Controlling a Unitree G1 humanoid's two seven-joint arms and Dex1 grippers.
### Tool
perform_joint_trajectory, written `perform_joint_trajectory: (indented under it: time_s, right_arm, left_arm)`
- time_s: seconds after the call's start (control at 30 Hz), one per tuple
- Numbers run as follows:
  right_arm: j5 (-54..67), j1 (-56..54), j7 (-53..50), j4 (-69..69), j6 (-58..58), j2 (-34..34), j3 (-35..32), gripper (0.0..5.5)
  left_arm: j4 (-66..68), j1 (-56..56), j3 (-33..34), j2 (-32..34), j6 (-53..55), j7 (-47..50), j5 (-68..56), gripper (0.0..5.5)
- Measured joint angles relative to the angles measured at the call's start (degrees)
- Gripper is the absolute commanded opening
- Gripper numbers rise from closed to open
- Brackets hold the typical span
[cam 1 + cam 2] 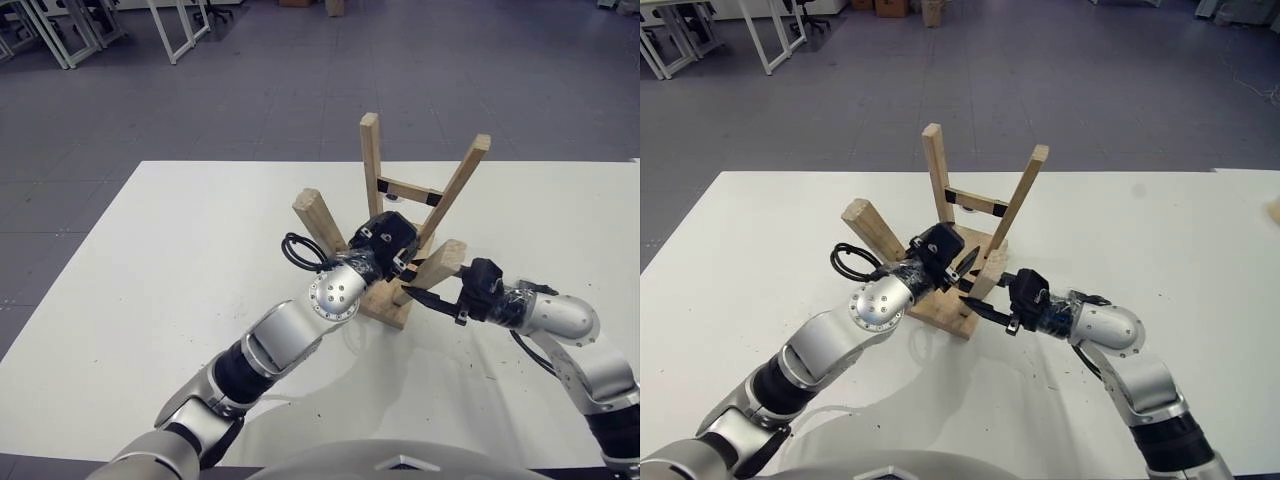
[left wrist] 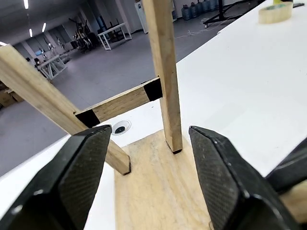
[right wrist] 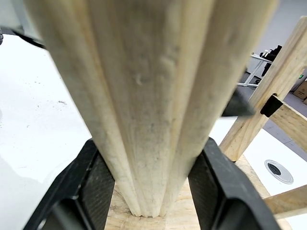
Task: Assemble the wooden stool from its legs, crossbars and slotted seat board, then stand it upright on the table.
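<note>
Wooden stool [image 1: 420, 200] stands inverted, its slotted seat board [image 1: 385, 302] flat on the worktop [image 1: 150, 300]. Right hand [image 1: 420, 297] pinches the near leg [image 1: 442, 263] around mid-height; left hand [image 2: 148, 143], spread, hangs over the seat board.

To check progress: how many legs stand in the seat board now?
4: far-left leg, far-right leg, near-left leg, and near-right leg between the right claw fingers. None seems hidden.
</note>
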Motion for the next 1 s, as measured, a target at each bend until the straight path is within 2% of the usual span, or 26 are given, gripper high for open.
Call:
perform_joint_trajectory:
  time_s: [0.17,0.27,0.37,0.6,0.7,0.77,0.87,1.0]
  right_arm:
    - [0.17,-1.1,-0.05,1.08,-0.01,-0.02,0.65,2.03]
    - [0.22,-1.16,-0.04,1.18,-0.02,-0.02,0.66,2.03]
    - [0.3,-1.15,-0.08,1.18,-0.02,-0.02,0.67,2.03]
    - [0.31,-1.16,-0.1,1.18,-0.02,-0.02,0.69,2.03]
    - [0.31,-1.18,-0.08,1.18,-0.02,-0.1,0.7,2.03]
    - [0.32,-1.22,-0.08,1.19,-0.02,-0.13,0.79,2.03]
    - [0.44,-1.39,-0.12,1.25,-0.02,-0.3,0.92,2.03]
    - [0.47,-1.41,-0.22,1.24,-0.02,-0.29,1.02,2.03]
  left_arm:
    - [-5.98,-8.84,25.27,-5.76,9.93,0.52,-12.75,3.0]
    - [-6.56,-17.11,35.57,-6.31,13.2,1.36,-16.5,3.0]
    - [-5.77,-20.55,41.61,-4.73,16.69,1.37,-17.84,3.0]
    - [-3.94,-20.67,43.49,-2.99,18.83,1.11,-17.5,3.0]
    - [-5.1,-14.28,39.23,-4.34,18.98,0.52,-17.53,3.0]
    - [-6.67,-6.63,33.68,-5.79,17.93,-0.44,-17.23,3.0]
    - [-8.9,0.14,28.46,-2.47,7.87,-3.37,-12.75,3.0]
    - [-8.85,2.54,26.84,-0.25,2.3,-6.47,-10.63,3.0]
